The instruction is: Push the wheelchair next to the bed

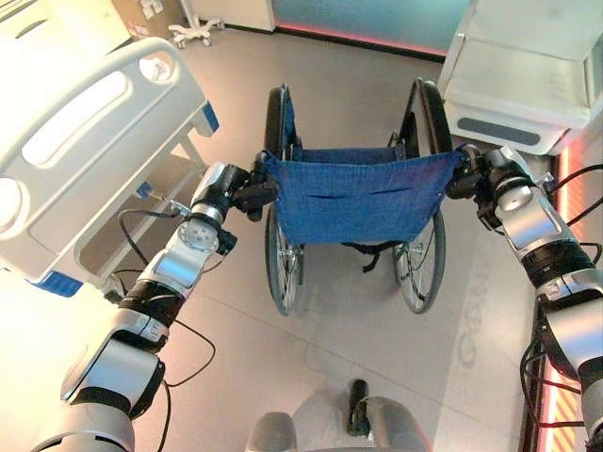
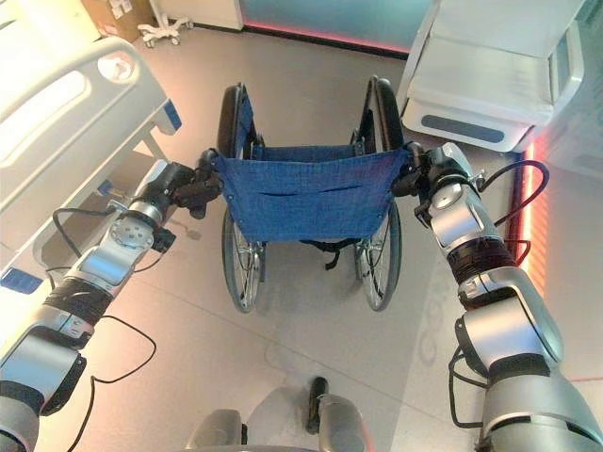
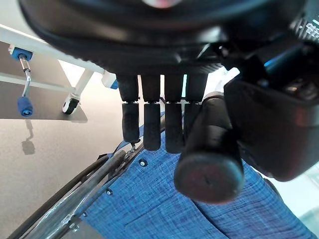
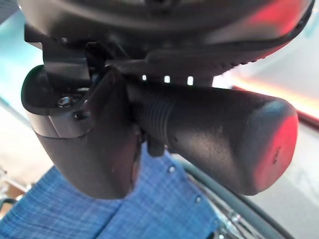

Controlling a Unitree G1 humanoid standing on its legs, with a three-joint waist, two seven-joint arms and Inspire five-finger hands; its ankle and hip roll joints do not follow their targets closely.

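A wheelchair (image 1: 353, 198) with a blue cloth back and black tyres stands in the middle of the floor, its back towards me. My left hand (image 1: 247, 193) is shut on its left push handle (image 3: 209, 172), fingers on one side and thumb on the other. My right hand (image 1: 468, 172) is shut on the right push handle (image 4: 214, 134), with the thumb (image 4: 84, 139) wrapped under the ribbed black grip. The bed (image 1: 85, 122), with a white end board and blue corner bumpers, stands to the wheelchair's left, a short gap away.
A white bed-like unit (image 1: 528, 85) stands close to the wheelchair's right front. A blue-tipped crank handle (image 3: 25, 104) hangs under the bed's end. A wheeled stand base (image 1: 196, 30) sits at the far back. A red light strip (image 1: 565, 169) runs along the right.
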